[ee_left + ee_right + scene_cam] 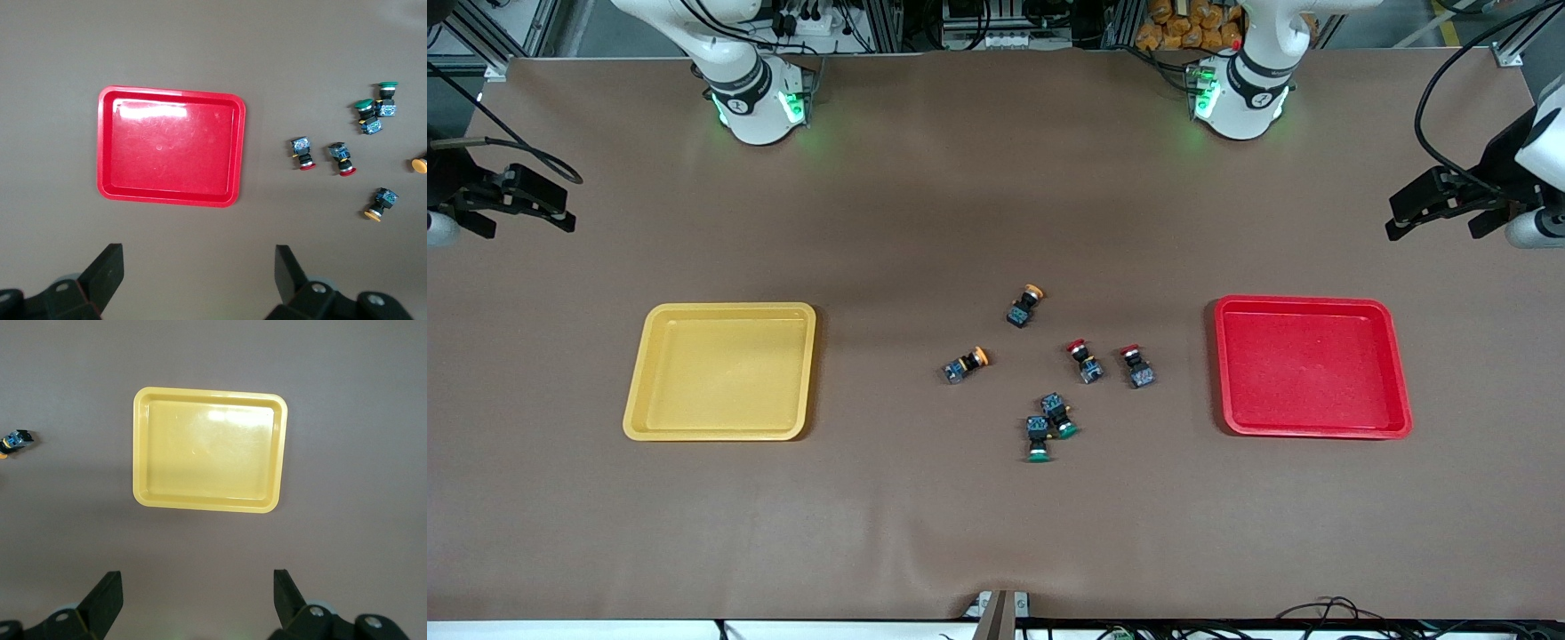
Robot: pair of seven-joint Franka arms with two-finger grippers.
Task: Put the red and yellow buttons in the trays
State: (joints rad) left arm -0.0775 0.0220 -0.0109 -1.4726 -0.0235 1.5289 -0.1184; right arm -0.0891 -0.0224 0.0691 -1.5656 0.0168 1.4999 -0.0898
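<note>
I see right gripper [511,206] parked high over table edge at right arm's end, fingers spread wide, holding nothing. Shallow yellow plastic tray [721,371] lies bare at that end. Mid-table: two yellow-capped push-button switches [966,364], two red-capped push-button switches [1085,361], two green-capped switches [1049,425] nearest front camera. Shallow red plastic tray [1312,366] bare toward left arm's end. Left gripper [1440,206] waits over that edge, wide open, empty.

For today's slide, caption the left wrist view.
Open left gripper above empty red tray, six buttons scattered beside it.
</note>
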